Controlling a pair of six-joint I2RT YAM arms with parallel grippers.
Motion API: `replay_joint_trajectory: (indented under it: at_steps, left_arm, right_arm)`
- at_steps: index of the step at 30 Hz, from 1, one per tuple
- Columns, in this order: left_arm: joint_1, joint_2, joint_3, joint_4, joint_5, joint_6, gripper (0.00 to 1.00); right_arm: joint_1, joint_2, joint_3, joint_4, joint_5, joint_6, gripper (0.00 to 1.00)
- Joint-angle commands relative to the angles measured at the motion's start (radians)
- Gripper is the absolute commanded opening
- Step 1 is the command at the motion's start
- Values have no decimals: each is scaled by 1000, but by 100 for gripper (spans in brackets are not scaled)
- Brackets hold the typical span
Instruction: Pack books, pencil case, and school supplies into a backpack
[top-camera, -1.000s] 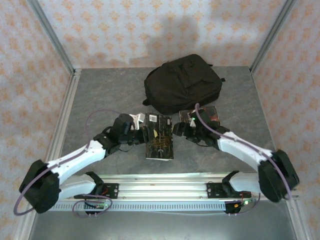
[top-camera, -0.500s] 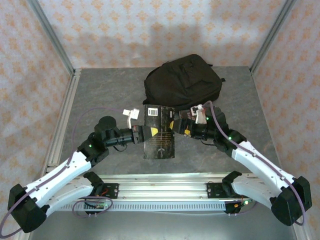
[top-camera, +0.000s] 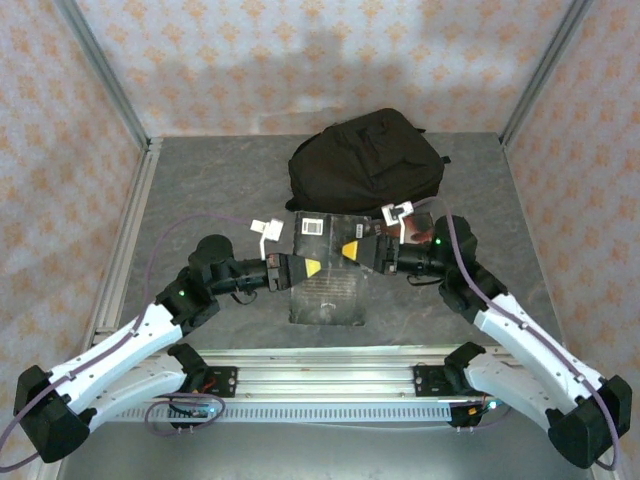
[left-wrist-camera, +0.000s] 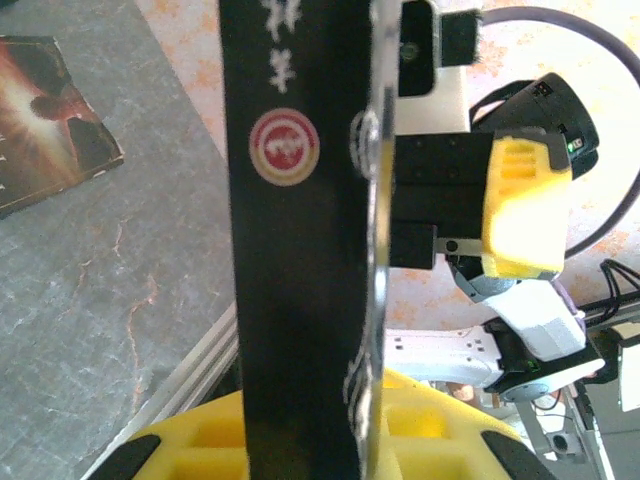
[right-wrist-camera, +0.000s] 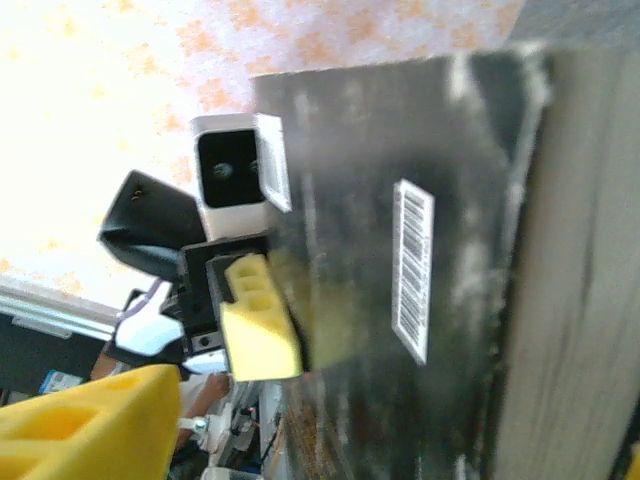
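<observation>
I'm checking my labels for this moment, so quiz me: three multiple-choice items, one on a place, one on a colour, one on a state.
1. Where does the backpack lie?
A) at the table's far side, beyond the held book
B) between the arm bases
C) hanging on the left wall

2. What colour is the held book's cover?
A) orange
B) teal
C) black

3. What are the left fingers doing?
A) spread above bare table
B) clamped on the held book's edge
C) reaching inside the backpack

Answers:
1 A: the top view shows it behind the book.
2 C: a dark cover with a white barcode label.
3 B: the left wrist view shows the book's edge between them.
</observation>
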Motion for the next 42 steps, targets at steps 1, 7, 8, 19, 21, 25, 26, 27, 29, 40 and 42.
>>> replay_joint_trajectory:
  at_steps: [1,7,8,19,21,25,26,27,29,40,42]
  left_arm:
    - [-5,11,36,110,0,-19,0]
    - [-5,32,17,146,-26,-35,0]
    - [-5,39,15,144,-31,-38,0]
    - [0,-30,-59,6,-391,-160,71]
    - [0,-43,-135,71,-501,-290,74]
    - [-7,-6,-217,296,-583,-476,77]
    - [-10,6,-195,291,-575,-469,78]
    - [-15,12,-175,278,-573,-461,78]
    - [-23,15,-158,273,-584,-460,80]
    - [-104,168,-70,367,-639,-493,90]
    - [-119,213,-28,388,-635,-466,89]
  right_arm:
    - [3,-29,50,-32,-74,-47,64]
    - [3,-28,66,-114,9,-82,18]
    - [2,-24,76,-142,40,-97,8]
    - [-1,-112,12,-146,663,158,0]
    - [-1,-143,-49,-43,753,272,0]
    - [0,-182,-141,130,892,440,0]
    - [1,-190,-147,146,919,454,0]
    - [0,-196,-146,152,943,456,0]
    - [0,-202,-148,172,972,467,0]
    - [5,-149,-161,314,997,545,0]
    - [7,-142,-160,326,987,550,0]
